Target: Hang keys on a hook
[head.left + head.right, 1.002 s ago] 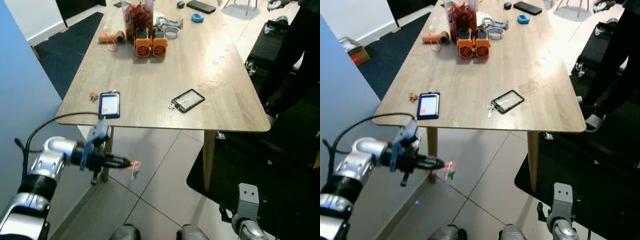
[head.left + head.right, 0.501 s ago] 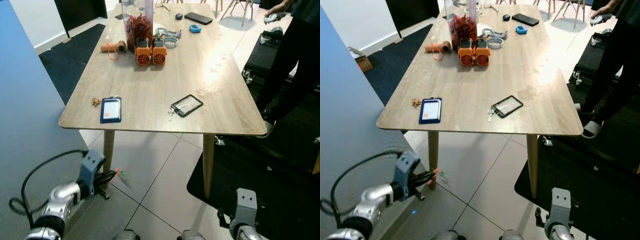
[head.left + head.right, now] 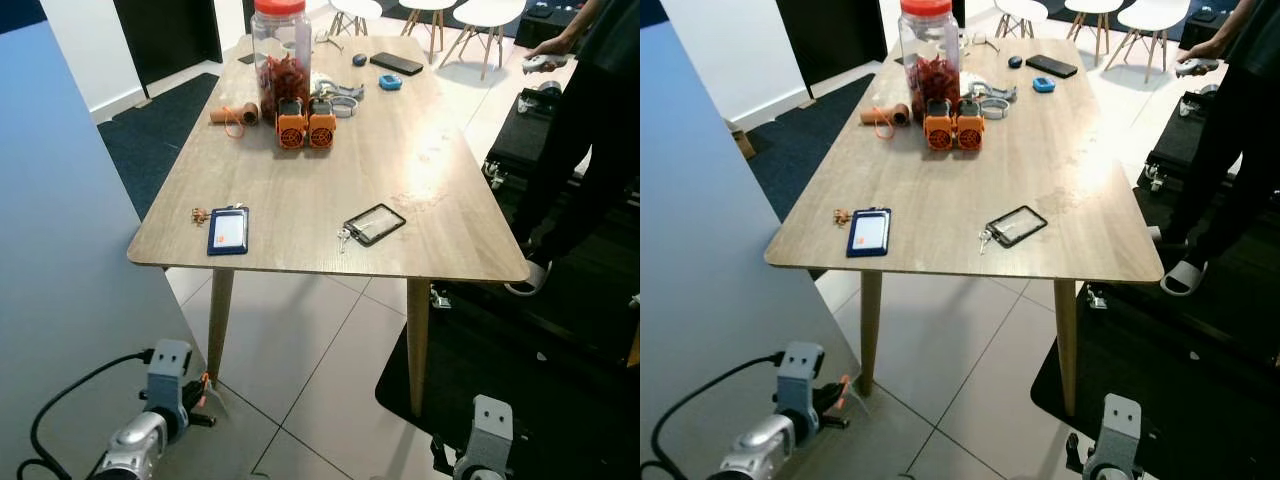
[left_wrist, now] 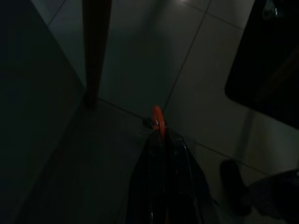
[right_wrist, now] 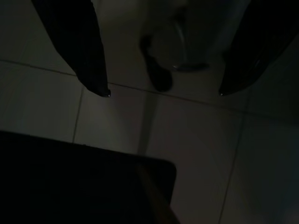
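The keys (image 4: pixel 157 117) are in hand but not yet hung: the left claw (image 3: pixel 200 393), at the lower left of the left eye frame, is closed tight on them, an orange tag poking out past its fingertips. No hook can be made out anywhere, so by my judgement carrying the keys to one and hanging them is all left to do.

The left arm is held low and bent, its silver forearm rising from the bottom left corner, the claw pointing toward the tiled floor (image 3: pixel 320 360) near a leg of the wooden table (image 3: pixel 390 160), close beside a blue-grey wall panel (image 3: pixel 70 250). The right arm hangs idle at the bottom edge, right of centre; its wrist view shows the right claw (image 5: pixel 163 86) spread wide over the floor, holding nothing.

On the table lie a blue card holder (image 3: pixel 228 231), a clear badge holder (image 3: pixel 375 224) and a tall jar (image 3: pixel 280 50). A person (image 3: pixel 590 120) stands at the upper right.
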### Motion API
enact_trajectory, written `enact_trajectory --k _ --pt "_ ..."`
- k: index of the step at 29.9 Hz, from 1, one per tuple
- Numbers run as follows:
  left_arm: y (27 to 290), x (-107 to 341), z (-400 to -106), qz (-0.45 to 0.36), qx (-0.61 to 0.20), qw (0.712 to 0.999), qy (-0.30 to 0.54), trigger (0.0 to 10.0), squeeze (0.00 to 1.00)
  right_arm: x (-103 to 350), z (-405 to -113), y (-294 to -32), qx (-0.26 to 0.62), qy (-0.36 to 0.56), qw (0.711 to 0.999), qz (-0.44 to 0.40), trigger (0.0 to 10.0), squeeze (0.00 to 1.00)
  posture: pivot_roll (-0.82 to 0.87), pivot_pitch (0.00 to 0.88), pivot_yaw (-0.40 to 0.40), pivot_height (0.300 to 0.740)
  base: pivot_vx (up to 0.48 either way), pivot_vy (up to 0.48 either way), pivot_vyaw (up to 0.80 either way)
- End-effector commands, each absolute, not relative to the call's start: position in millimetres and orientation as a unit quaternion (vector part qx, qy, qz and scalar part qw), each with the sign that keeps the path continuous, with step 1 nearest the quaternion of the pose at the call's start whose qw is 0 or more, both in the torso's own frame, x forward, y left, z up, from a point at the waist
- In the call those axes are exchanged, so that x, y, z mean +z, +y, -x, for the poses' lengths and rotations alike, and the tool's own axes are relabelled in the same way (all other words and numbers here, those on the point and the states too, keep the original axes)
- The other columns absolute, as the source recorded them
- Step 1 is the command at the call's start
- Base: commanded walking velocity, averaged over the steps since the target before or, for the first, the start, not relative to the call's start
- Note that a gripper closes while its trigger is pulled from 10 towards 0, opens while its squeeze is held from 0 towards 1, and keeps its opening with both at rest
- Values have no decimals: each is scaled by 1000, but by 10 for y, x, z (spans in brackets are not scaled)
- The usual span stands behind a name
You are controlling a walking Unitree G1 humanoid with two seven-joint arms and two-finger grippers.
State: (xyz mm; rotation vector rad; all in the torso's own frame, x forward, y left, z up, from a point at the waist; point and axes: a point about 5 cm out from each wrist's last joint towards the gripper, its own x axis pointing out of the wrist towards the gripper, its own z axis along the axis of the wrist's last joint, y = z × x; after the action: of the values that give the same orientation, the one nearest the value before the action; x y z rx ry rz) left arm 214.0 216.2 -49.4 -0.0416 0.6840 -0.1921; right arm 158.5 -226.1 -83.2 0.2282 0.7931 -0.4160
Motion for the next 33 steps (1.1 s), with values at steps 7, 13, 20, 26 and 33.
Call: enact_trajectory --k 7,13,20,26,33 --pt "2031 -488 -2229 -13 -66 945 321 10000 0 -679 -1783 -2374 -239 310 911 -131 10000 0 48 24 18 740 0 0 0" --pt "1850 -482 -2309 -48 -94 940 325 10000 0 -635 -2010 -2077 -116 318 936 -99 10000 0 49 30 22 740 0 0 0" --pt "1689 -440 -2396 -61 -128 939 312 10000 0 -605 -2128 -1736 5 314 945 -93 10000 0 56 42 24 740 0 0 0" --pt "1650 -410 -2424 -61 -149 941 298 10000 0 -653 -2073 -1676 21 334 940 -68 10000 0 62 51 25 740 0 0 0" --pt "1684 -453 -2312 -22 -177 937 301 10000 0 -789 -1814 -1837 -38 374 924 -73 10000 0 63 50 26 740 0 0 0"
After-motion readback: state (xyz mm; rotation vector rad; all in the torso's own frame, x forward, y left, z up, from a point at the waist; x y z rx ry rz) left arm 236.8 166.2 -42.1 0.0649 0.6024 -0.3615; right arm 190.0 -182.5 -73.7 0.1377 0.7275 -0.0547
